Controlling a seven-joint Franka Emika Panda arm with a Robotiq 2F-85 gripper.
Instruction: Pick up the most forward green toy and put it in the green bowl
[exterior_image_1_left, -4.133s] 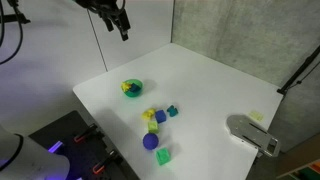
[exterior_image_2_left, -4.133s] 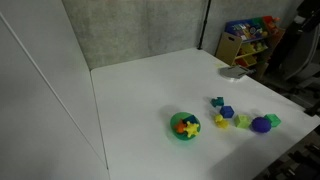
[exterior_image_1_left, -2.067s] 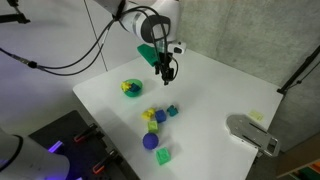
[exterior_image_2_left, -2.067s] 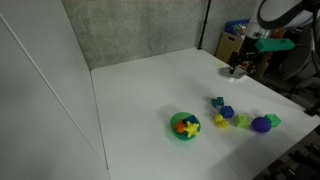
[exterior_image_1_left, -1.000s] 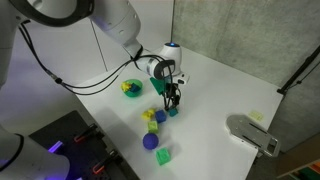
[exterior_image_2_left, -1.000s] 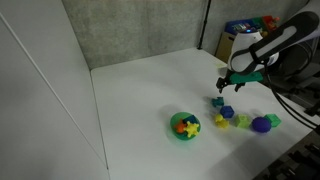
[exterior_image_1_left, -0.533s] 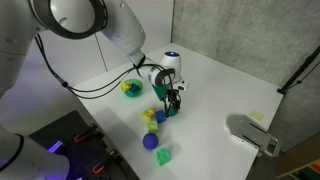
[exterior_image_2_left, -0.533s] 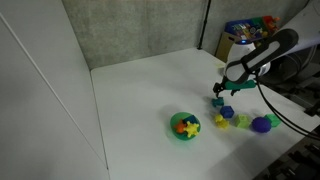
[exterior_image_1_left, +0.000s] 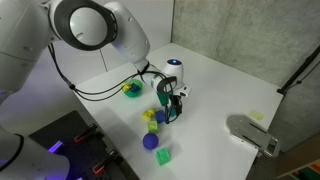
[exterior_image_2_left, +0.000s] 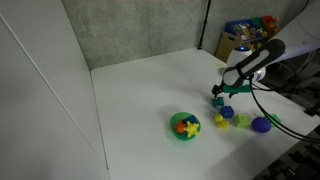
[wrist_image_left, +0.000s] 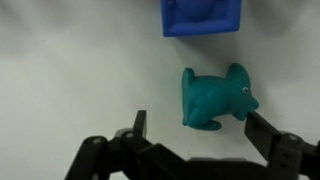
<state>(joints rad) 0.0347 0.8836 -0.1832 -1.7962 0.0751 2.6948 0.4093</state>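
The gripper (wrist_image_left: 200, 130) hangs low over the white table (wrist_image_left: 70, 70), jaws wide apart and empty; the dark teal toy (wrist_image_left: 214, 97) lies on its side just beside the blue cube (wrist_image_left: 203, 17), not touching it; in the wrist view it sits between the two fingers (wrist_image_left: 140, 127), nearer one than the other. That off-centre line is the main risk; on closing, the nearer finger would probably meet the toy's rounded end first and push or spin it, so it may squirt free. Its lumpy shape gives the pads little flat face to bite; the blue cube is close enough that a descending fingertip or a skidding toy could knock it. The green bowl (exterior_image_1_left: 132, 88) stands well apart from the blue cube, pieces already in it; a weak pinch could drop the toy on the way.
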